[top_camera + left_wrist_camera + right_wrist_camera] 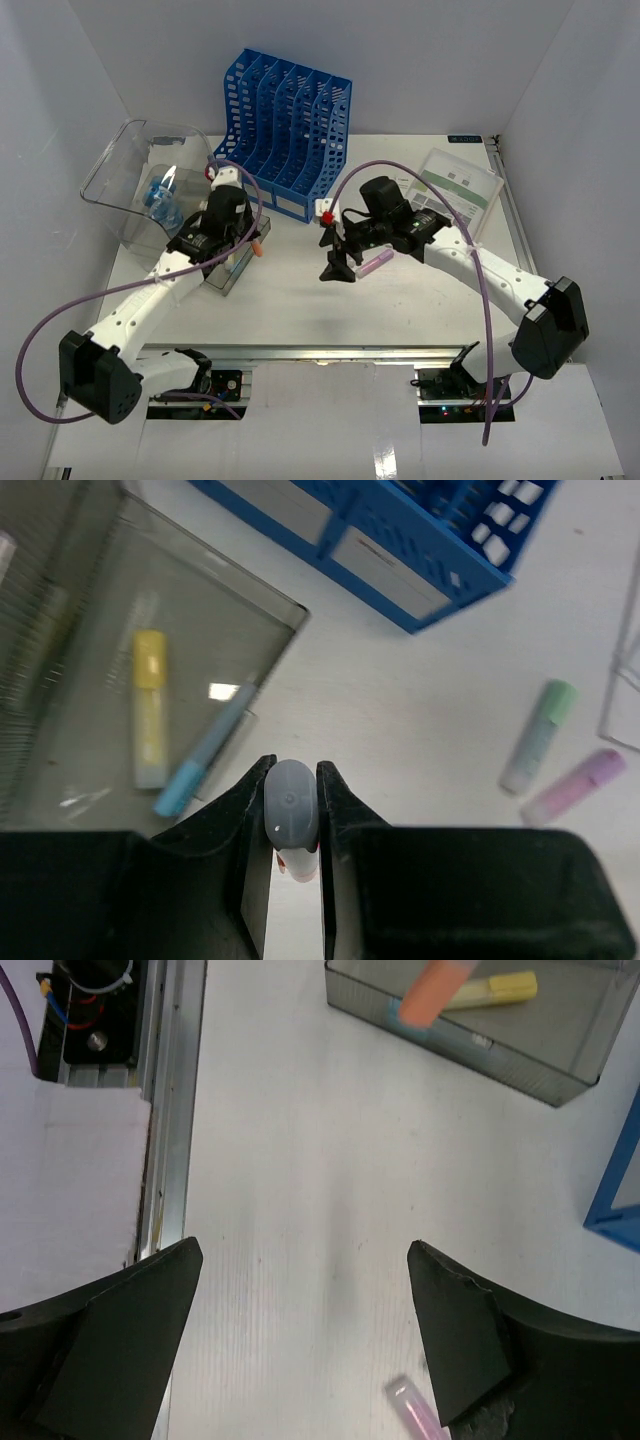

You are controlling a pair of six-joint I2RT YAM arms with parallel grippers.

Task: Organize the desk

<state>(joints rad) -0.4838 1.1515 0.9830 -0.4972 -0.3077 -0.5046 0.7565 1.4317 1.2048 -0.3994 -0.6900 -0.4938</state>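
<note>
**Pinching noted: orange marker (291, 810) clamped in the left gripper (293, 772) at the tray (215, 620)**

The desk (300, 310) is seen as the broad white surface under both arms. Its metal rail (165, 1140) is set along the near edge.

Left side: the marker is gripped between the two fingers, which are drawn in close against it. Its pale cap is turned toward the wrist camera. From the right wrist view the marker is seen raised over the near wall of the grey tray. Whether it is above the inside cannot be told. A yellow highlighter (149, 705) and a blue pen (205, 750) are seen lying inside the tray.

Right side: the right gripper (303, 1255) is held above bare desk with its fingers spread wide and nothing between them. A pink highlighter (412, 1412) is seen on the desk just beside one finger; contact cannot be judged. A green highlighter (540, 735) is seen near the pink one, lying loose on the desk.

Back of the desk: a blue file rack (285, 105) is stood upright at the centre. A clear container (135, 180) is placed at the far left, tilted, with something blue inside. A leaflet (462, 183) is laid at the far right.
</note>
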